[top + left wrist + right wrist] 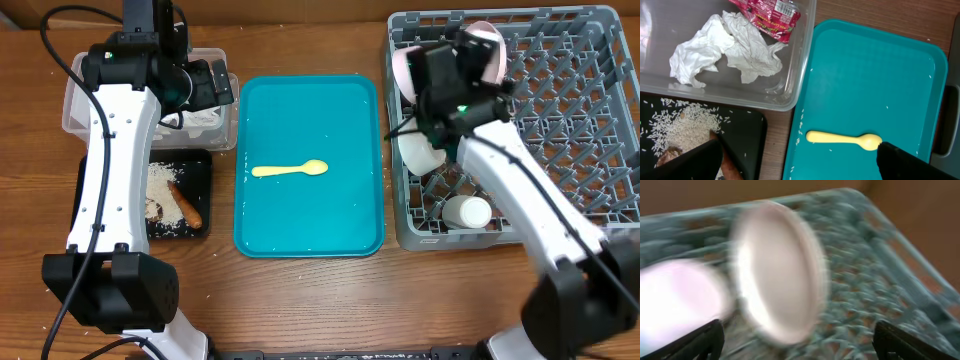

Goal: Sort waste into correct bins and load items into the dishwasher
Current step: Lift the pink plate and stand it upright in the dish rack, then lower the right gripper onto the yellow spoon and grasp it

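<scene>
Mostly to the right, the grey dish rack [570,110] filled its side of the table, with a band from its far left to its near right hidden under the right arm. Beside it lay the teal serving tray [345,120]. At the far left stood the clear tub [72,105], half covered by the left arm. The black tray [200,170] sat just in front of it, its left part also hidden.

The left gripper [797,170] hung over the gap between tub and teal tray, spread wide and empty. Only its dark tips showed at the bottom of the wrist view. The right gripper [797,347] hovered over the rack, likewise spread with nothing between the tips, in a badly blurred view.

There the pale pink plate [782,275] stood on edge among the pegs, with a pale bowl [680,300] beside it, cut off at the left. A second bowl [420,150] sat lower in the rack, partly under the arm, and a small white cup [467,211] lay near the front.

The yellow spoon [290,169] lay alone on the teal tray. In the tub, the crumpled napkin [725,50] touched the red-and-white wrapper [771,15], whose top was cut off. Rice [677,125] and a brown chunk [188,208] lay in the black tray.
</scene>
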{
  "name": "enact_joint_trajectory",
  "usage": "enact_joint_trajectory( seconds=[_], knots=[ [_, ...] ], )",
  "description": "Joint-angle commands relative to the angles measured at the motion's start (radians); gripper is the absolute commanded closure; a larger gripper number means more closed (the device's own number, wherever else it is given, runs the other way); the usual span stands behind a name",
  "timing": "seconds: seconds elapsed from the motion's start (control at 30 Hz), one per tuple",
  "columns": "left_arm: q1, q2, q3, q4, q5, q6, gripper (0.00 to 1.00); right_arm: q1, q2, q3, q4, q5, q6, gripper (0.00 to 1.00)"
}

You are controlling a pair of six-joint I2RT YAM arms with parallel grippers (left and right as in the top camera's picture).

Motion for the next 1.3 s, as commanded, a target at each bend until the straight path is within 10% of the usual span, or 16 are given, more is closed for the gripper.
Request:
enact_joint_trajectory(
  seconds=[0.0,0.2,0.5,0.9,1.27],
  knots=[
    [0.003,-0.015,0.01,0.003,0.006,0.027,0.0,0.127,-0.138,0.078,-0.001,-0.396,-0.08,0.12],
    [0.003,-0.015,0.01,0.003,0.006,0.027,0.0,0.225,-0.002,0.073,-0.002,-0.814,0.159,0.2],
    [0.003,-0.015,0.01,0.003,0.006,0.027,0.0,0.253,0.305,0.073,-0.058,-0.927,0.701,0.32],
    [0.003,-0.015,0.01,0.003,0.006,0.027,0.0,0.292,0.5,0.073,0.084,-0.901,0.872,0.38],
    [0.003,-0.015,0.01,0.003,0.006,0.027,0.0,0.291,0.605,0.073,0.142,-0.592,0.873,0.69]
  ],
)
